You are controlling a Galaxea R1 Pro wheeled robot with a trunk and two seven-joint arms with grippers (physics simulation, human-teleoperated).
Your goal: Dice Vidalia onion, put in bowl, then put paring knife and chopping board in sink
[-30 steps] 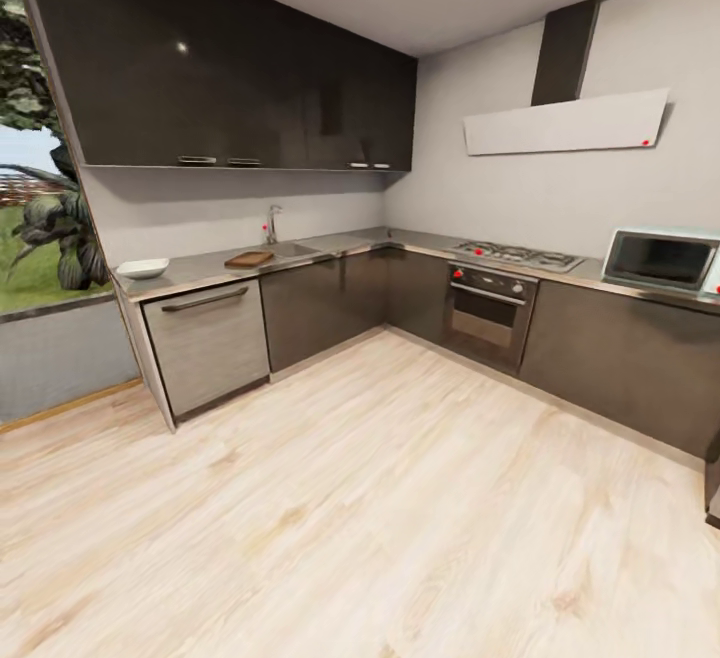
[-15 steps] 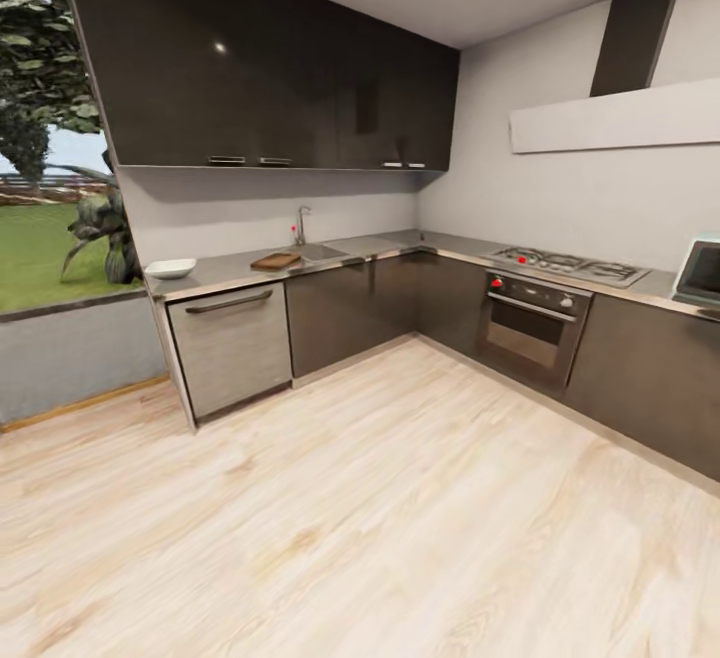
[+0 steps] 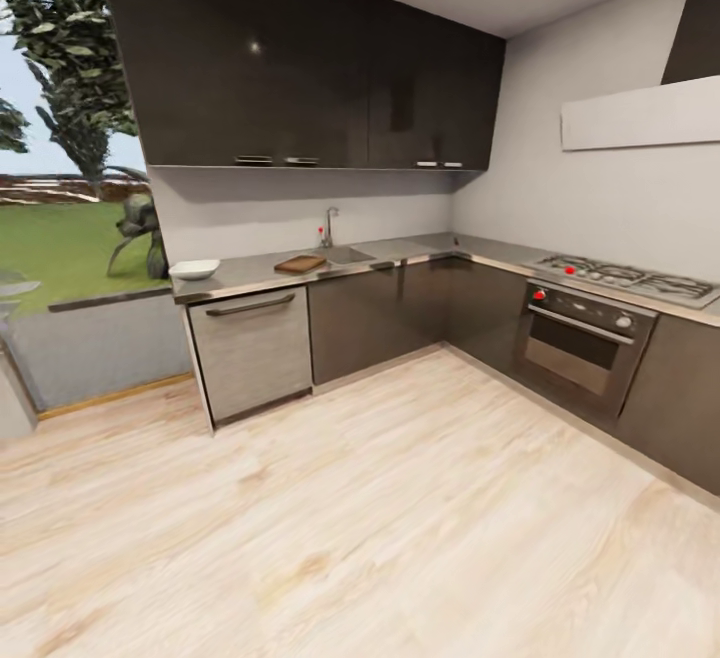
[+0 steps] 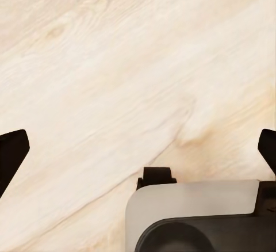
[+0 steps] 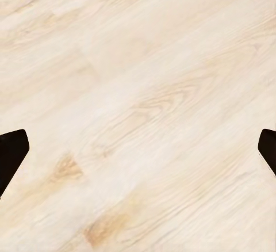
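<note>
Chopping board (image 3: 301, 263): flat on the countertop (image 3: 250, 276), well apart from both pincers, touching or just beside the near rim of the sink (image 3: 347, 255). Chrome tap (image 3: 328, 227) upright behind the basin. Bowl (image 3: 194, 268) on the same worktop near its window end, apart from the board, equally far from either pincer. Onion and knife too small to tell at this range.

Left gripper (image 4: 139, 151): spread wide, nothing between the dark fingertips (image 4: 11, 154), pale wooden floor (image 4: 115, 62) beyond them, a grey part of the robot (image 4: 195, 206) close by. Right gripper (image 5: 139, 151): likewise spread wide and holding nothing, facing the same floor.
</note>
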